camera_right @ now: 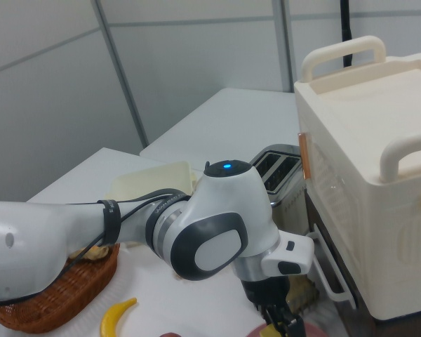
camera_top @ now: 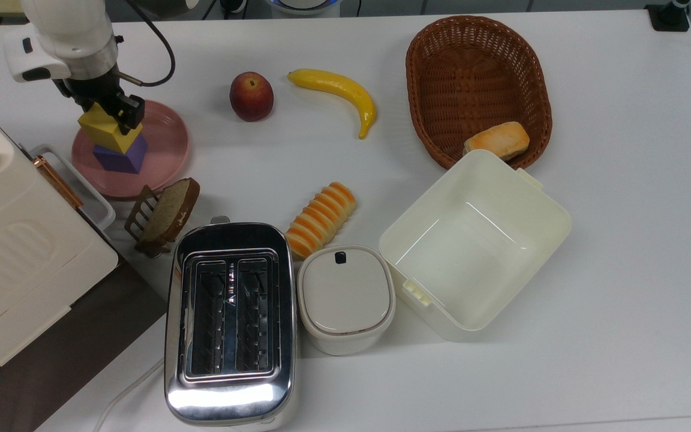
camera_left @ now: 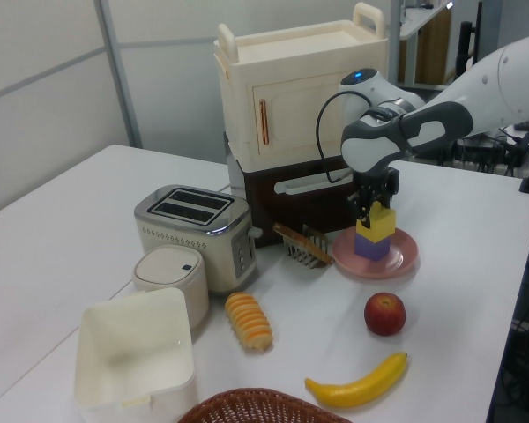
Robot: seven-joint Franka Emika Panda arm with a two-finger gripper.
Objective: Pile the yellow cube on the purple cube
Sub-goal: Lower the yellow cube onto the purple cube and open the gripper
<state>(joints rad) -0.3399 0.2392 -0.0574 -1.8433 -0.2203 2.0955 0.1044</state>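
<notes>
The pale-yellow cube sits between the fingers of my gripper, which is opening. It is directly over the blue-violet purple cube, which stands on a pink plate at the top view's left. In the left view the yellow cube appears to touch the top of the purple cube, with their edges turned slightly apart. The gripper comes down from above. The right view has the arm's wrist in front of both cubes.
A peach and a banana lie to the top view's right of the plate. A toast rack with bread, a toaster and a cream cabinet stand close by. Farther right are a basket and an open box.
</notes>
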